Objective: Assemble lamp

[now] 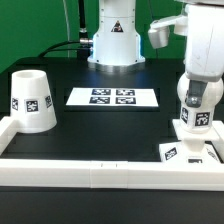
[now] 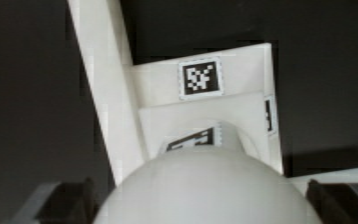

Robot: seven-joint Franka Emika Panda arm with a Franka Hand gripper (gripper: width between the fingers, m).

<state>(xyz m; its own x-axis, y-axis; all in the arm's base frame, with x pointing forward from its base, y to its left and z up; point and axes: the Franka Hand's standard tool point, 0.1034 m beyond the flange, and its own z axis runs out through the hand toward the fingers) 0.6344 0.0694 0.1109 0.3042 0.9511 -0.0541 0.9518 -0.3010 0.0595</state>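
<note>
Right now the gripper [image 1: 196, 112] grips the bulb [image 1: 195, 108], its 2 fingers clamped on the rounded head, with the stem pointing straight down. Directly beneath sits the base [image 1: 186, 146], against the rail [image 1: 100, 169] at the exterior view's right; in the wrist view the bulb [image 2: 197, 188] hides the joint, so whether it is seated I cannot tell. The shade [image 1: 31, 100] stands well apart, at the exterior view's left; the marker board [image 1: 112, 97] lies farther back.
</note>
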